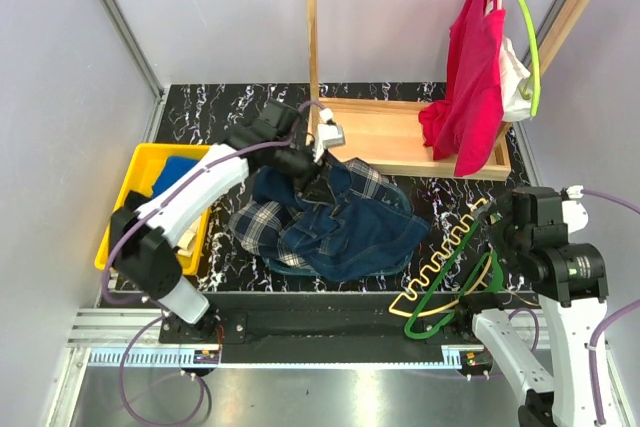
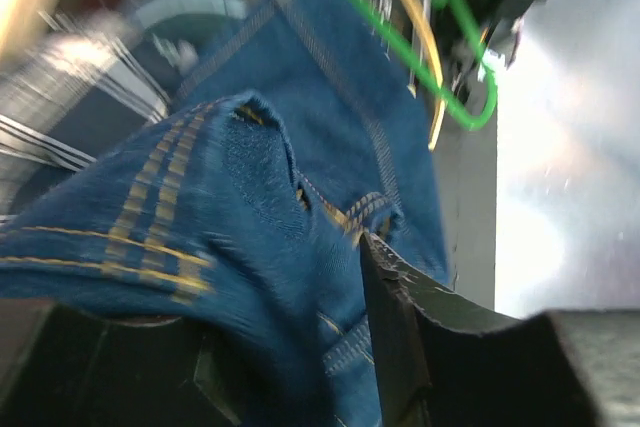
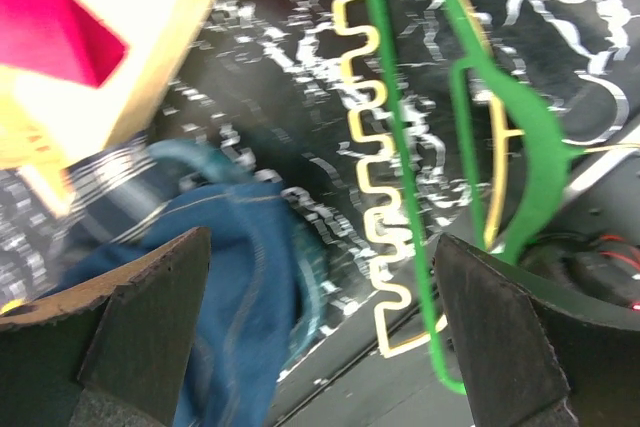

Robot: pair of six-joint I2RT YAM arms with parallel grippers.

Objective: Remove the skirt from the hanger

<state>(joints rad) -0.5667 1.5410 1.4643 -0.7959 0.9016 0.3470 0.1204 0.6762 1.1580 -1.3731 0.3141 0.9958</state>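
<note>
Skirt (image 1: 262, 219) is heaped mid-table, partly covered by denim (image 1: 350, 232), which is clamped by the left gripper (image 1: 315, 175). Hanger (image 1: 447, 245) is laid apart at near right, below the wide-spread right gripper (image 1: 497, 222).

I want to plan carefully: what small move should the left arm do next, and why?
Probably ease the left gripper up off the denim garment, letting go of any cloth. The skirt already lies apart from the hanger, which rests below the open right gripper, so nothing seems left to pull.
</note>
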